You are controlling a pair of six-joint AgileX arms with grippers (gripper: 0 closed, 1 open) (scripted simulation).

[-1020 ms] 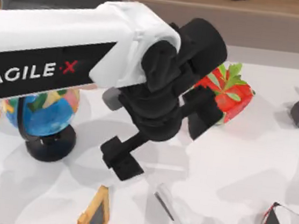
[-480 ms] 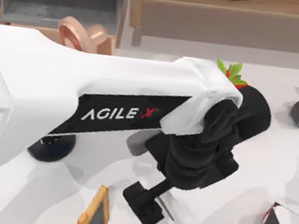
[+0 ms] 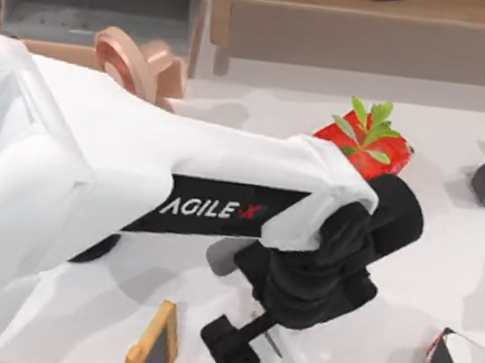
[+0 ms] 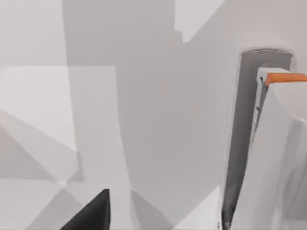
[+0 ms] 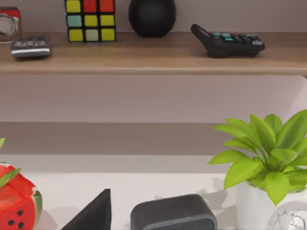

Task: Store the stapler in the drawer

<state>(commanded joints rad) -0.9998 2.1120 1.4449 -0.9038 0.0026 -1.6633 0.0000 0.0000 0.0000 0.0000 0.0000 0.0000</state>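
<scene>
Reading "AGILE X" in white and red letters on its black side panel, the left arm is stretching across the table from the left, its left gripper (image 3: 251, 351) hanging low near the front edge, at about six o'clock from the table's middle. The stapler (image 3: 280, 354) is lying flat there, partly hidden under the black fingers; whether those fingers are spread or closed on it, I cannot tell. In the left wrist view the stapler (image 4: 268, 158) is showing close up, pale with an orange tip. Compared with half a second ago, the arm is sitting lower and the watermelon-like block (image 3: 365, 147) is now uncovered. The drawer (image 3: 91, 7) is standing open at eleven o'clock.
</scene>
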